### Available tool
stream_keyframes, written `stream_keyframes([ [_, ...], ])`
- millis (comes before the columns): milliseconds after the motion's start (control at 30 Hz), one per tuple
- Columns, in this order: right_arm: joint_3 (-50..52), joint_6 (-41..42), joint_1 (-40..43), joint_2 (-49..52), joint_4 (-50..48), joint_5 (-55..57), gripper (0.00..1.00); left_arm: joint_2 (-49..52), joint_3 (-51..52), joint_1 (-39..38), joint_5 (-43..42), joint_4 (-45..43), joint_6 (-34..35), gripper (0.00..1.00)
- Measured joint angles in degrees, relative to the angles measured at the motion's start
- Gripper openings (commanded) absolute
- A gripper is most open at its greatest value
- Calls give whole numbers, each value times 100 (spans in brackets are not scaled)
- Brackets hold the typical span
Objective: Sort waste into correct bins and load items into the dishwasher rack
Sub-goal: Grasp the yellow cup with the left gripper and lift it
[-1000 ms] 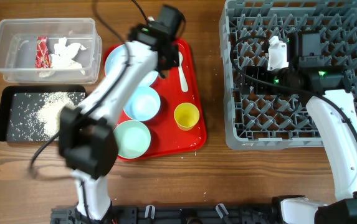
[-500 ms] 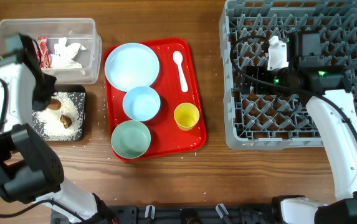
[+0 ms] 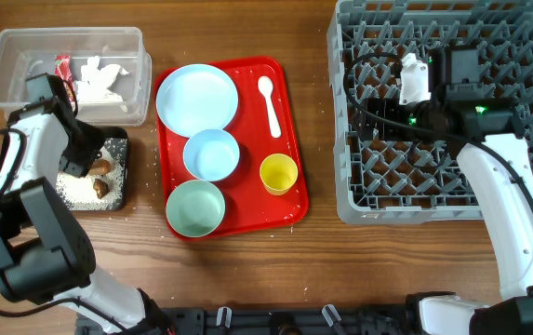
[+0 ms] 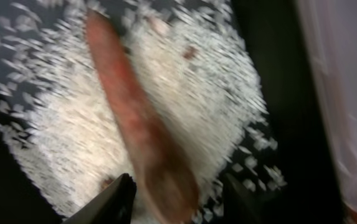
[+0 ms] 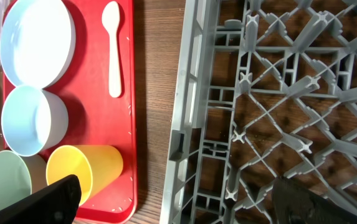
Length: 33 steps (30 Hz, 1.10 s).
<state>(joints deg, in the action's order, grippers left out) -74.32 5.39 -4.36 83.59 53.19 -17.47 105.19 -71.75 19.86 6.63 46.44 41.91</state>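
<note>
Left claw [image 4: 177, 194]: open, with a gap on each side of the stick [image 4: 134, 118], so it isn't gripping. The stick lies flat on the rice [image 4: 197, 106] in the black tray [image 4: 271, 62]. Its near end sits between the fingers, and its long axis runs out ahead of the claw, skewed slightly to the claw's left. A lump [image 3: 99, 186] sits on the rice just beside the claw, on the robot side. The tub [image 3: 6, 98] is just beyond the claw and holds the wrapper [image 3: 62, 67] and paper [image 3: 99, 76].

My read: the waste is binned and loading hasn't started. I see no dishes in the rack [image 3: 517, 56] where the arm doesn't cover it.

The red tray [image 3: 289, 200] sits on the tabletop [image 3: 247, 270] between the two claws, to the right of the left one and left of the right one. It carries the plate [image 3: 197, 97], blue bowl [image 3: 212, 154], green bowl [image 3: 196, 207], cup [image 3: 278, 173] and spoon [image 3: 269, 100].

Right claw [image 5: 175, 193]: open wide and empty, hovering over the rack's left wall. All the dishes lie to its left. The cup is closest, and the spoon is left and further ahead.

Key relation: the spoon's long axis runs parallel to the rack wall, bowl end away from the robot. The right fingers already straddle that line, so I expect little wrist turn is needed.

The reach looks similar for both arms. The right one is already at the rack, so I'd give it the pick.

Risk: the spoon is thin and flat on the tray, so it will be hard to pinch.
</note>
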Motion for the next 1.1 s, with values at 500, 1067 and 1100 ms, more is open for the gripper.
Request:
stream_keyframes([
  [500,0,195,0,0,-92,0,100,-876,-227,-4572,-2732,-481,-3412,77],
  [1067,0,195,0,0,-11,0,100,-92,-715,-5237,-2253,564,-3901,64],
  [1100,0,195,0,0,-9,0,100,-94,-892,-5237,-2251,656,-3901,64],
])
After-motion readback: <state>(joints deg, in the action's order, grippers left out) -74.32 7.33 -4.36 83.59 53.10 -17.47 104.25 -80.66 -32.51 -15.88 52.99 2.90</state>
